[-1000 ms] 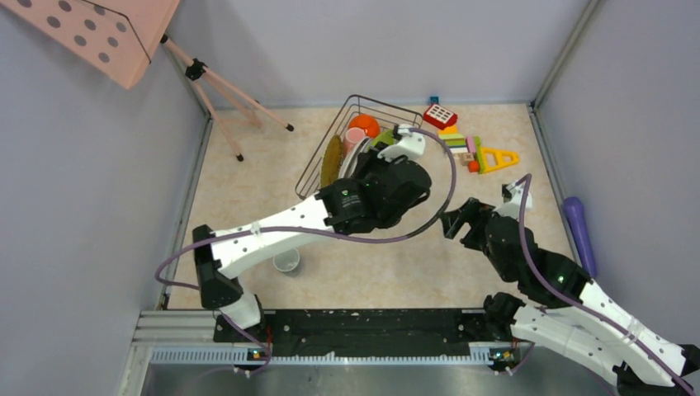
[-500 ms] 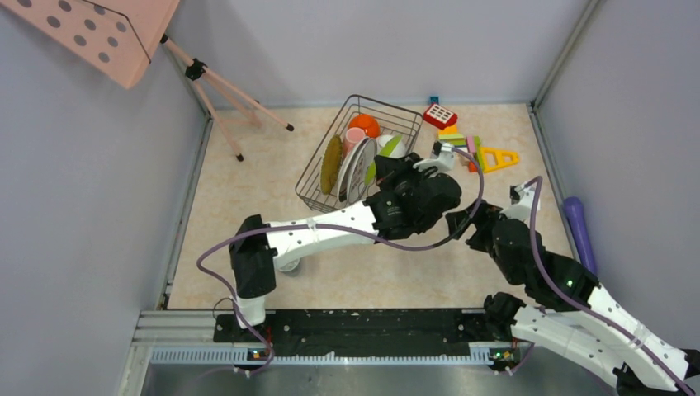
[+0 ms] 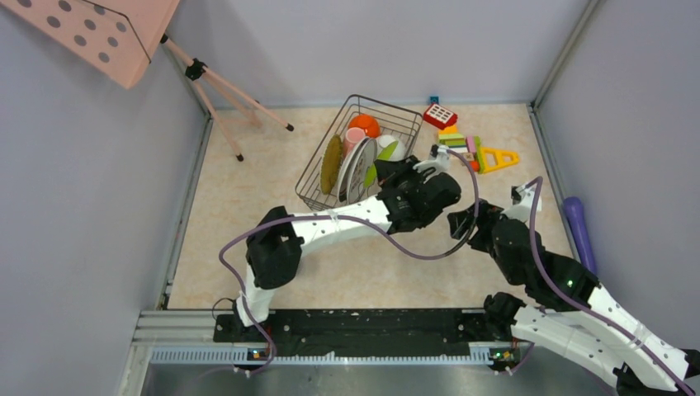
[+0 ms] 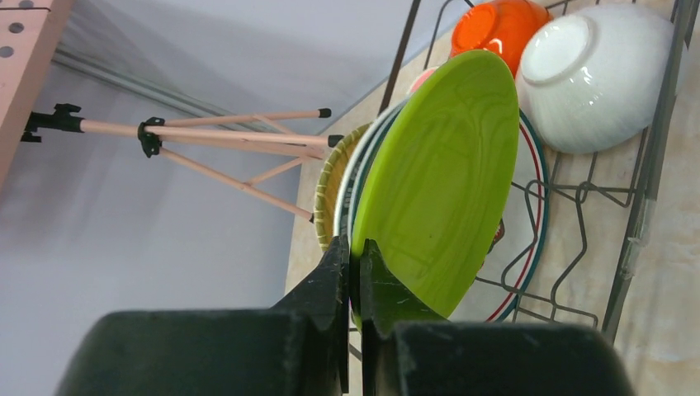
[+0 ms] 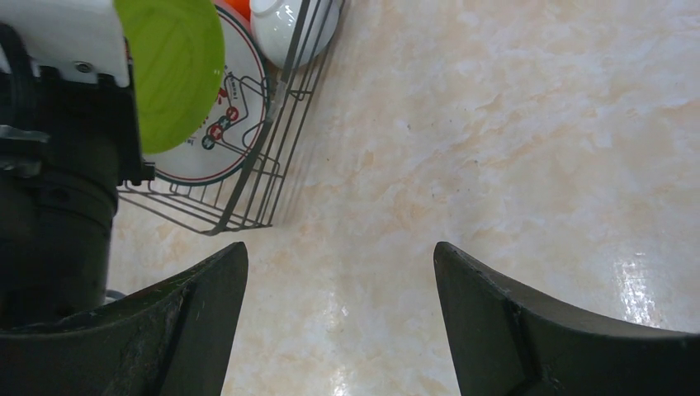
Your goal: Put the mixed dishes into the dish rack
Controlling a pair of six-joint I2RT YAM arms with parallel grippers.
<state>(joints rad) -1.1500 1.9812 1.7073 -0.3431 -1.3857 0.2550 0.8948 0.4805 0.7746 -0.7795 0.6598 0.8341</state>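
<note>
**While the left arm grips a green plate, the rack holds most of the dishes**

Where the left gripper (image 4: 355, 247) reaches in over the near side of the rectangular dark wire dish rack (image 3: 388, 105), its two black fingers are clamped tight on the rim of the round lime-green plate (image 4: 437, 181). That plate stands on edge, tilted, right against the face of the larger white plate with the dark green-and-red rim (image 4: 522, 235), which is upright among the wires. Whether the green plate's lower edge rests on the rack cannot be told; the fingers hide it.

Just behind the white plate is the round woven straw mat (image 4: 326, 198), also on edge. A sliver of the pink cup (image 3: 353, 139) shows past the plates' tops, with the orange bowl (image 4: 495, 25) at the rack's far end. Beside the bowl a white bowl (image 4: 594, 74) lies in the rack, its base turned toward the wrist camera, close to the green plate's upper edge.

The right gripper (image 5: 338, 252) hangs over bare tabletop just right of the rack, jaws spread wide and holding nothing.

Beyond the rack's right corner sits a cluster of colourful toy blocks (image 3: 466, 144). A purple cylinder (image 3: 578, 223) lies by the right wall, and a pink tripod stand (image 3: 227, 99) is in the far left corner.
</note>
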